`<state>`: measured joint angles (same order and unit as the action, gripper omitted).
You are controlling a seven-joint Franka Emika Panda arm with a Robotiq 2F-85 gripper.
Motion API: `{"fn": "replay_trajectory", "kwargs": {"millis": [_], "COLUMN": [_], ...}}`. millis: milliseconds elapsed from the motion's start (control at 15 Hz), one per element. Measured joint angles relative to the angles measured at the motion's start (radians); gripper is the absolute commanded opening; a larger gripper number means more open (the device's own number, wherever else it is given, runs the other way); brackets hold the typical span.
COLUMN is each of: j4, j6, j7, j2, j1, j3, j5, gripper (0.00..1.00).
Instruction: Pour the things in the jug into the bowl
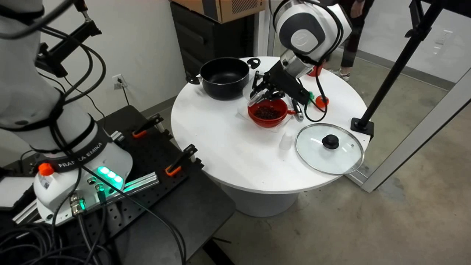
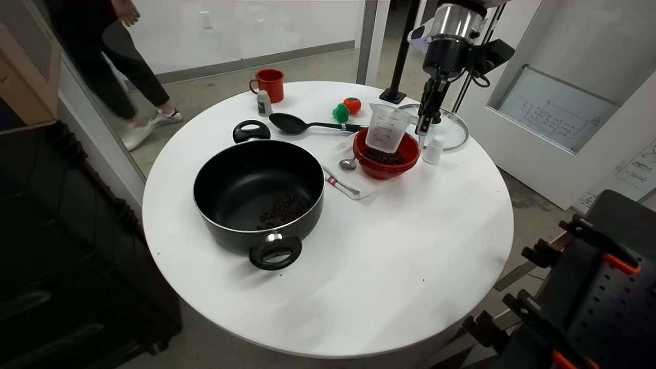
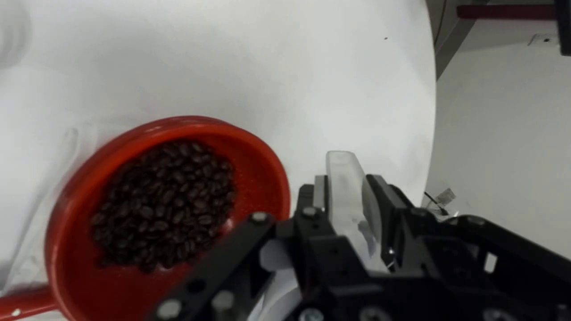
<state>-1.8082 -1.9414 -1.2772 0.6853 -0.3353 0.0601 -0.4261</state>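
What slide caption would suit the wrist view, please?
Coffee beans in the red bowl, fingers gripping the translucent jug's handle.

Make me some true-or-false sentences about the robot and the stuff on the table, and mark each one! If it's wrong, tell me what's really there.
1. The gripper is holding the jug. True.
2. The lid is on the pot. False: the lid lies on the table, apart from the pot.
3. There are dark beans in the bowl. True.
4. The mug is blue. False: the mug is red.
5. The tomato is beside a green thing. True.
6. The pot is empty. False: dark beans lie in the pot too.
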Motion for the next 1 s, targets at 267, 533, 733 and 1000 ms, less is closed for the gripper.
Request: {"fn": "replay_trajectory", "kwargs": {"millis": [267,533,733,1000], "j4": [-0.084,-0.205,-0.301,-0.393], "j6": [-0.250,-0.477,-0.622,-0.764], "j7": [-0.048,-0.124,-0.187,-0.314], "j2": [0.038,0.015,-0.026,-0.056], "j1": [-0.012,-0.046,-0.096,-0.212], "j3": [-0.018,-0.059,-0.118,-0.249], "j5": [0.002,-0.001,-0.025,-0.156], "gripper": [0.06,0.06,0.06,0.06]}}
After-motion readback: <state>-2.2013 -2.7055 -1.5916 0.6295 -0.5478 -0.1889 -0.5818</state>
